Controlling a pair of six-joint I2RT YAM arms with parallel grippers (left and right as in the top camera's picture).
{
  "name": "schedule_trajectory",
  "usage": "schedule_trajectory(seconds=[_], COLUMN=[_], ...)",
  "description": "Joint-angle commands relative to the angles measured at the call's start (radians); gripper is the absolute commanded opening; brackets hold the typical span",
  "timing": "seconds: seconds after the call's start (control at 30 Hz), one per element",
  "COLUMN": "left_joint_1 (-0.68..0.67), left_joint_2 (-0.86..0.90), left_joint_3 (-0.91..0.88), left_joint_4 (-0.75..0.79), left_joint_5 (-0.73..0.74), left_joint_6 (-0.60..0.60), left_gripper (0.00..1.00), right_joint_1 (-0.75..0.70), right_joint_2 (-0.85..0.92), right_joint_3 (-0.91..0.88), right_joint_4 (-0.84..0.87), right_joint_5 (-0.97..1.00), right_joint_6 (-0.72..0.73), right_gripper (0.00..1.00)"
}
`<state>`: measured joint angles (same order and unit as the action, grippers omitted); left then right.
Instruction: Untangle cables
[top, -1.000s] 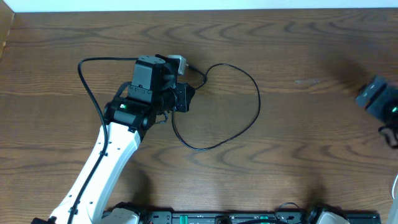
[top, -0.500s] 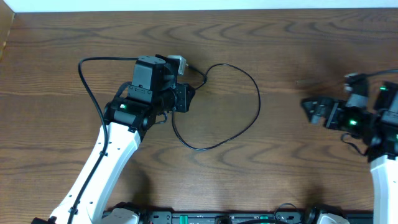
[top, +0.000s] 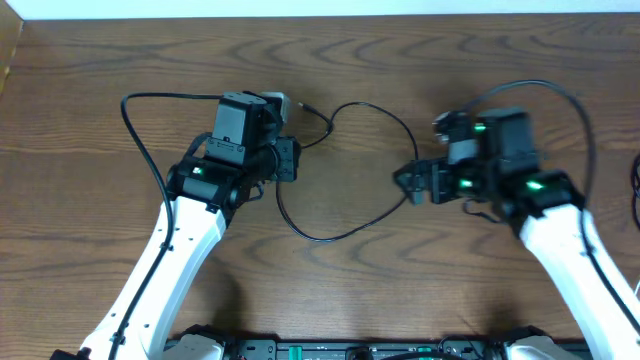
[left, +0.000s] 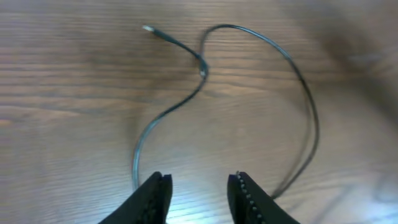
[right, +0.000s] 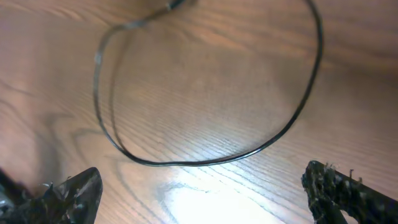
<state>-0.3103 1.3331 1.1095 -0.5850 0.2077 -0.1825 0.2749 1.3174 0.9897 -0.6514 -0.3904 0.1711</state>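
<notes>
Brown wood-grain table (top: 480, 60) fills all three views. I record one black cable (top: 325, 239) lying flat on it as a single wide, loose loop. Its strands meet at the loop's upper left, where a short tail ends in a small metal tip (left: 148, 28). The left gripper (top: 290, 160) sits at the loop's left edge; its wrist view shows the jaws parted and empty, with one strand running just outside one finger (left: 155, 193). The right gripper (top: 408, 182) stands at the loop's right edge, jaws spread wide, gripping nothing. Whether it touches the strand I cannot tell.
</notes>
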Motion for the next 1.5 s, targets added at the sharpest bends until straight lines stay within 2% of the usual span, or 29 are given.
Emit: schedule_trajectory(seconds=[0.0, 0.4, 0.8, 1.07, 1.23, 1.47], left_joint_1=[0.008, 0.041, 0.041, 0.041, 0.041, 0.041], left_joint_2=[-0.007, -0.007, -0.007, -0.007, -0.007, -0.007], left_joint_3=[0.007, 0.007, 0.007, 0.007, 0.007, 0.007], left_joint_4=[-0.005, -0.012, -0.013, -0.013, -0.013, -0.013], left_joint_5=[-0.117, -0.117, -0.077, -0.058, -0.035, -0.035], left_joint_6=[0.006, 0.002, -0.022, -0.044, -0.047, -0.048], left_gripper=[0.37, 0.37, 0.37, 0.37, 0.37, 0.37], right_joint_1=[0.053, 0.140, 0.214, 0.230, 0.231, 0.231], right_joint_2=[0.074, 0.256, 0.366, 0.389, 0.390, 0.395], right_joint_3=[-0.004, -0.004, -0.004, -0.004, -0.004, -0.004], right_joint_4=[0.013, 0.006, 0.013, 0.012, 0.009, 0.003], right_joint_5=[0.132, 0.369, 0.490, 0.521, 0.554, 0.606], right_joint_6=[0.111, 0.406, 0.639, 0.697, 0.716, 0.714], right_gripper=[0.99, 0.99, 0.99, 0.99, 0.91, 0.91])
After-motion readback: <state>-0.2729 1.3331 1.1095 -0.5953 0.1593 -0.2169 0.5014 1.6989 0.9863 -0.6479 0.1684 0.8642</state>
